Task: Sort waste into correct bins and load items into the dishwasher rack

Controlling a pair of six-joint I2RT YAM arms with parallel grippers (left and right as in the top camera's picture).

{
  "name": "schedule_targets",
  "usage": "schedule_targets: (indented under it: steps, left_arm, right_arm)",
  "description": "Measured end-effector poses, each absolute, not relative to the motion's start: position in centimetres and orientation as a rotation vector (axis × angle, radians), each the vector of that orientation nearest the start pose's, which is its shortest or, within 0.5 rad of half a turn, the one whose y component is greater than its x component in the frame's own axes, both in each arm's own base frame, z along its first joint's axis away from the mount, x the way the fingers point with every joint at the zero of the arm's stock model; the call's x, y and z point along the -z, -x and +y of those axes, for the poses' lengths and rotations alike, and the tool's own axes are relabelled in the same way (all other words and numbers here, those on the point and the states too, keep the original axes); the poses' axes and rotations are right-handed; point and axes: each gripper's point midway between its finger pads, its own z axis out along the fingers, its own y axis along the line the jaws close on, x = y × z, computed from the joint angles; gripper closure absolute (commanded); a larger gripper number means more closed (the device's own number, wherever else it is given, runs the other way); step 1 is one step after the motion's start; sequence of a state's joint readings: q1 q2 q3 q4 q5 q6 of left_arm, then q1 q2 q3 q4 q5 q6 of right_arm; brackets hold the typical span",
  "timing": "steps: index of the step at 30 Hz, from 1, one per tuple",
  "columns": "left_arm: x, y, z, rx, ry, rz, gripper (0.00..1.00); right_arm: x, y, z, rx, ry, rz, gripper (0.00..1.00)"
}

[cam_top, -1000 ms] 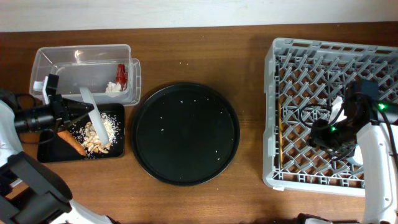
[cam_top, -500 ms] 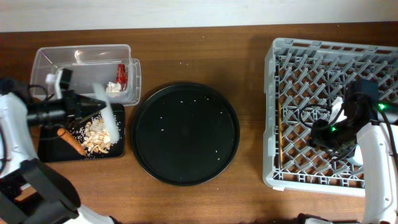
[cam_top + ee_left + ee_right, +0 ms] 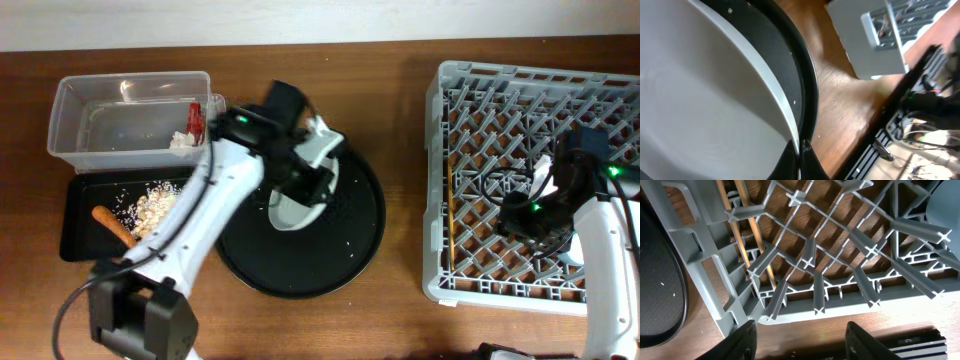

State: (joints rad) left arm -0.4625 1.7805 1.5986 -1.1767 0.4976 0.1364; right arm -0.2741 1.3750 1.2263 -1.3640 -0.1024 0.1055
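Note:
My left gripper [image 3: 300,182] is shut on the rim of the pale grey-white plate [image 3: 292,212] and holds it tilted over the middle part of the large round black tray [image 3: 350,250]. In the left wrist view the fingers [image 3: 800,156] pinch the plate [image 3: 700,100] at its edge. The clear tub [image 3: 100,100] holds the red wrapper [image 3: 195,118] and the white paper scrap [image 3: 181,142]. The shallow black tray [image 3: 78,240] holds food scraps [image 3: 153,208] and the carrot stick [image 3: 113,225]. My right gripper [image 3: 802,345] is open and empty above the dishwasher rack [image 3: 445,150]. Chopsticks [image 3: 754,230] lie in the rack, with a light-blue cup [image 3: 946,200] inside. The bowl is out of view.
The round black tray [image 3: 805,85] carries a few white crumbs. Bare wooden table [image 3: 400,110] separates it from the rack's left wall. My right arm [image 3: 600,250] lies over the rack's front right part with its cables.
My left arm has swung right with the plate, from above the shallow black tray to above the round black tray. The right arm has not moved.

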Motion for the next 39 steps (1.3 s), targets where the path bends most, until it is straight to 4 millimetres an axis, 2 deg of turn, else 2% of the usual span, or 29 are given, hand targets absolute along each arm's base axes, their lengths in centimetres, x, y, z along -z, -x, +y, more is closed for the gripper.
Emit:
schedule_targets:
  steps: [3, 6, 7, 8, 9, 11, 13, 15, 17, 18, 20, 22, 23, 25, 26, 27, 28, 29, 31, 33, 37, 39]
  left_arm:
    - [-14.6, -28.3, -26.0, 0.647, -0.986, 2.831, 0.98]
    - [-10.2, -26.7, -27.7, 0.530, -1.066, 2.946, 0.91]
    - [-9.4, -26.3, -28.0, 0.508, -1.081, 2.967, 0.83]
    - [-9.0, -26.1, -28.1, 0.497, -1.090, 2.975, 0.65]
    - [-8.6, -26.0, -28.2, 0.483, -1.092, 2.987, 0.61]
    - [-8.8, -25.8, -28.0, 0.467, -1.094, 3.001, 0.60]
    - [-10.1, -26.4, -28.0, 0.459, -1.076, 2.993, 0.60]
    - [-12.2, -28.5, -25.8, 0.396, -0.979, 3.008, 0.59]
    - [-13.9, -30.9, -21.8, 0.332, -0.797, 3.022, 0.55]
    - [-14.8, -31.7, -19.6, 0.304, -0.695, 3.029, 0.51]
    - [-18.2, -33.6, -12.7, 0.254, -0.386, 3.002, 0.51]
    - [-20.2, -33.9, -8.5, 0.233, -0.201, 2.974, 0.51]
    - [-21.1, -33.8, -5.6, 0.214, -0.058, 2.961, 0.50]
    - [-21.5, -33.7, -1.9, 0.199, 0.138, 2.957, 0.50]
    - [-21.4, -33.5, 0.3, 0.185, 0.241, 2.956, 0.50]
    - [-21.4, -33.2, 2.0, 0.180, 0.329, 2.954, 0.50]
    - [-21.4, -33.0, 3.1, 0.176, 0.389, 2.952, 0.50]
    - [-21.4, -32.8, 3.7, 0.175, 0.420, 2.951, 0.50]
    - [-21.4, -32.8, 3.8, 0.176, 0.428, 2.950, 0.50]
    - [-21.4, -32.8, 3.8, 0.175, 0.427, 2.949, 0.50]
    - [-21.4, -32.8, 3.8, 0.176, 0.428, 2.949, 0.50]
    - [-21.4, -32.8, 3.8, 0.175, 0.428, 2.949, 0.50]
  right_arm:
    - [-15.1, -23.0, -4.6, -0.149, -0.574, 3.017, 0.44]
    - [-15.1, -23.0, -4.6, -0.150, -0.574, 3.017, 0.44]
    - [-15.1, -23.0, -4.6, -0.150, -0.575, 3.016, 0.44]
    - [-15.1, -23.0, -4.6, -0.150, -0.575, 3.016, 0.44]
    - [-15.1, -23.1, -4.7, -0.149, -0.573, 3.014, 0.44]
    - [-15.1, -23.1, -4.7, -0.149, -0.573, 3.014, 0.43]
    - [-15.1, -23.1, -4.7, -0.149, -0.573, 3.013, 0.43]
    - [-15.1, -23.3, -4.5, -0.164, -0.565, 3.008, 0.43]
    - [-15.8, -24.0, -3.7, -0.240, -0.516, 2.983, 0.37]
    - [-17.1, -24.9, -3.4, -0.267, -0.471, 2.944, 0.32]
    - [-20.6, -27.6, -1.6, -0.313, -0.307, 2.835, 0.26]
    - [-23.1, -29.7, 2.1, -0.353, -0.079, 2.742, 0.25]
    - [-23.8, -30.2, 5.2, -0.392, 0.070, 2.705, 0.25]
    - [-23.8, -30.3, 10.9, -0.461, 0.316, 2.675, 0.25]
    - [-23.3, -30.3, 12.4, -0.478, 0.373, 2.682, 0.25]
    - [-21.7, -30.6, 14.5, -0.490, 0.427, 2.722, 0.26]
    - [-20.5, -30.7, 15.2, -0.484, 0.443, 2.756, 0.26]
    - [-18.2, -31.0, 16.3, -0.471, 0.449, 2.829, 0.29]
    - [-14.3, -31.1, 17.4, -0.439, 0.446, 2.957, 0.30]
    - [-9.6, -30.9, 18.0, -0.399, 0.406, 3.108, 0.38]
    - [-4.1, -30.0, 19.0, -0.351, 0.399, 3.263, 0.52]
    - [-2.6, -29.8, 19.5, -0.337, 0.411, 3.290, 0.60]
